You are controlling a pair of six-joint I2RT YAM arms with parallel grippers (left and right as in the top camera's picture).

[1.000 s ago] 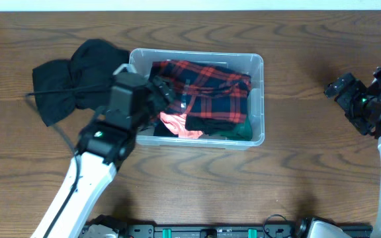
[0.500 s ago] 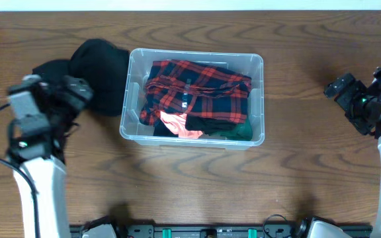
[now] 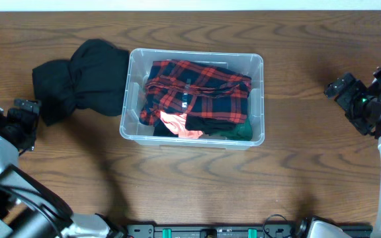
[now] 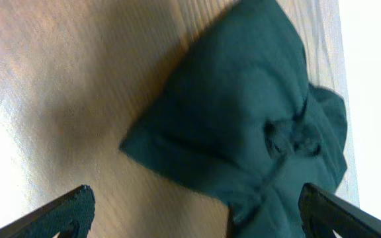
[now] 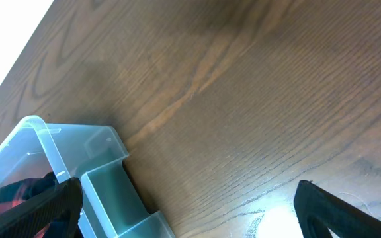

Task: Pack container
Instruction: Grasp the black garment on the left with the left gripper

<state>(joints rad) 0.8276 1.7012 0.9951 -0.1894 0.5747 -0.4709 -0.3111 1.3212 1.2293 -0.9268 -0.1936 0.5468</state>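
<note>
The clear plastic container [image 3: 197, 54] stands mid-table. It holds a red and navy plaid garment [image 3: 197, 89] on top of pink, green and black clothes. A black garment [image 3: 78, 82] lies crumpled on the table against the container's left side. It also shows in the left wrist view [image 4: 243, 112], where it looks dark teal. My left gripper [image 3: 28, 119] is open and empty at the far left, just left of the black garment; its fingers [image 4: 197, 215] are spread wide. My right gripper [image 3: 339, 102] is open and empty, well right of the container; its wrist view [image 5: 190, 215] shows a container corner [image 5: 78, 162].
Bare wooden table surrounds the container. The table's far edge meets a white wall at the top of the overhead view. A black rail with green parts [image 3: 204, 231] runs along the front edge.
My left arm has drawn back from the container's left wall to the far left of the table, empty. The plaid garment stays in the container. The right arm has not moved.
</note>
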